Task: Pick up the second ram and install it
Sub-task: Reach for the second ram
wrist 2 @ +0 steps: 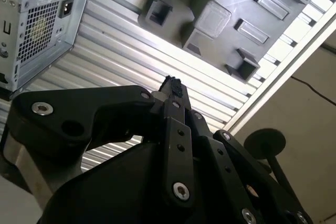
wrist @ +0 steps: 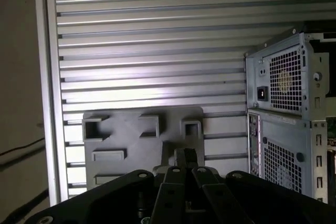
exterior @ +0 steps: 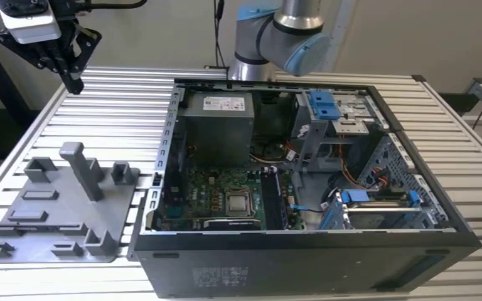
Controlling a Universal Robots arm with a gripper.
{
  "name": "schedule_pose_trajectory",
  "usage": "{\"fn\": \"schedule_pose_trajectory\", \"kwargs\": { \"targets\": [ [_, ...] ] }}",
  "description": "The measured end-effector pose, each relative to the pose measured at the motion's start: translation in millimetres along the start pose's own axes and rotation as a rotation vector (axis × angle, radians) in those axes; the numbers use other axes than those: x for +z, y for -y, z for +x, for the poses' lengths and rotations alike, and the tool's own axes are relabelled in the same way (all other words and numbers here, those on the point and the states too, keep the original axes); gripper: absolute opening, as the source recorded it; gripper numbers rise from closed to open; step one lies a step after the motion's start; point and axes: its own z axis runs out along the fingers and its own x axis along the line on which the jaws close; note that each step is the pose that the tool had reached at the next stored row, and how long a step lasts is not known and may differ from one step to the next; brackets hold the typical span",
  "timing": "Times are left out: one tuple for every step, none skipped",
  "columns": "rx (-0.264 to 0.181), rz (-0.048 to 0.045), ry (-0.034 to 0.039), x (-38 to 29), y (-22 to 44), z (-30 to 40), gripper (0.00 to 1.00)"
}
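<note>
Over the bench's (exterior: 123, 119) far corner, on the exterior view's left, the gripper (exterior: 74, 86) is seen well clear of the case (exterior: 308, 251), fingers (wrist 2: 173, 98) pressed together with nothing between them. Second ram not identified with certainty: a dark narrow strip (exterior: 273, 199) just right of the processor (exterior: 239, 202) is poorly resolved.

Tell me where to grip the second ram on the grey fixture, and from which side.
Grip the second ram at mid-length, pinching its two flat faces, coming straight down. It appears to stand on edge as a thin dark strip in the grey fixture, so probably just its top edge is free.
</note>
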Motion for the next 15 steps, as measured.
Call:
{"fn": "schedule_pose_trajectory", "kwargs": {
  "targets": [
    [0.0, 0.0061, 0.0012, 0.3, -3.0, 0.7, 0.11],
    [0.0, 0.014, 0.0019, 0.3, -5.1, 1.0, 0.11],
    [0.0, 0.015, 0.0019, 0.3, -5.0, 1.0, 0.11],
    [-0.001, 0.0158, 0.0022, 0.4, -5.0, 0.9, 0.11],
    [0.0, 0.0166, 0.0018, 0.3, -5.1, 0.9, 0.11],
    [0.0, 0.0172, -0.0051, 0.5, -5.1, 0.9, 0.11],
    [0.001, 0.0177, -0.0131, 0.5, -5.1, 0.9, 0.11],
    [0.001, 0.0184, -0.0214, 0.4, -5.1, 0.9, 0.11],
    [0.001, 0.0183, -0.0228, 0.6, -5.1, 1.0, 0.11],
    [0.001, 0.0185, -0.0232, 0.5, -5.1, 1.2, 0.11],
    [0.001, 0.0185, -0.0233, 0.5, -5.0, 2.3, 0.11],
    [0.001, 0.0184, -0.0232, 0.6, -4.9, 3.3, 0.11],
    [0.001, 0.0185, -0.0233, 0.5, -4.8, 4.6, 0.11],
    [0.001, 0.0184, -0.0231, 0.6, -4.7, 5.9, 0.11],
    [0.001, 0.0185, -0.0232, 0.6, -4.6, 7.4, 0.11]
  ]
}}
